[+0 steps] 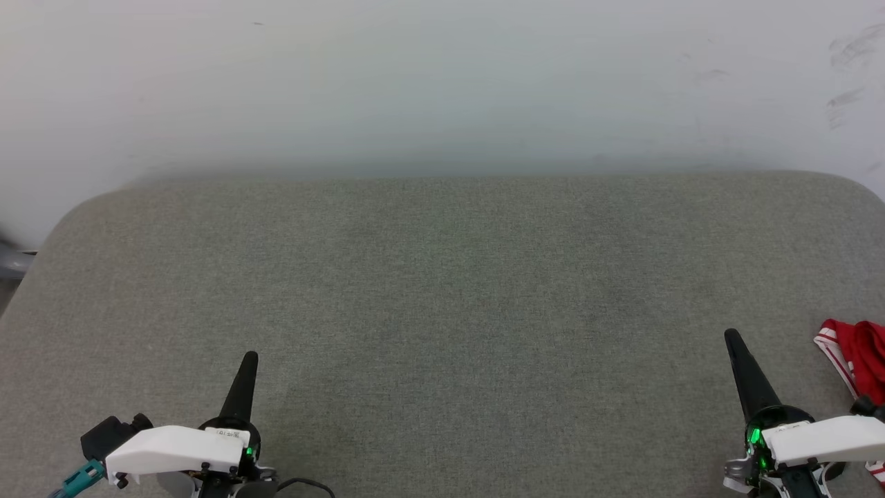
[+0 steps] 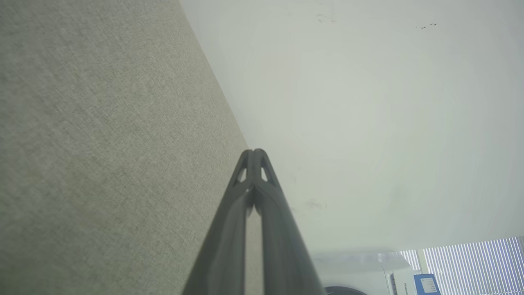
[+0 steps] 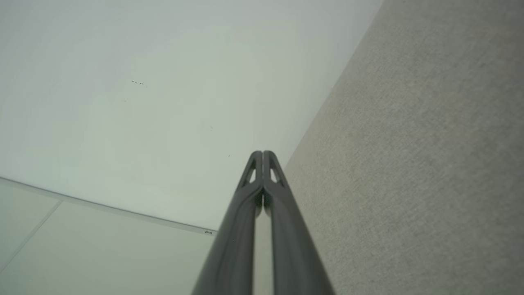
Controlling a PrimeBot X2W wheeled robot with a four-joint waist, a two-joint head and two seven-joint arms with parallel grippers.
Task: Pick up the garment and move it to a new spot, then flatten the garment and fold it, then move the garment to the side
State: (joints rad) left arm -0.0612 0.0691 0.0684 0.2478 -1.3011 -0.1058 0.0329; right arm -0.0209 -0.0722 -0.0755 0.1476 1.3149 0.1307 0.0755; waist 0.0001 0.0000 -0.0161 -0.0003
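Red jersey (image 1: 861, 356) lies crumpled near the right gripper (image 1: 732, 338), on its outer right side, well apart from the left gripper (image 1: 249, 358); both closed tight, holding nothing; right arm judged nearer

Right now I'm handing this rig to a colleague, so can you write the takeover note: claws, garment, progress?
Left claw: shut, holding nothing, over the grey fabric surface.
Right claw: shut, holding nothing, its tip apart from the garment.
Red jersey: crumpled at the surface's right side, partly cut off by the head view's edge.
Done: nothing evident; the jersey looks unfolded.
Left: pick up, relocate, flatten, fold, move aside.
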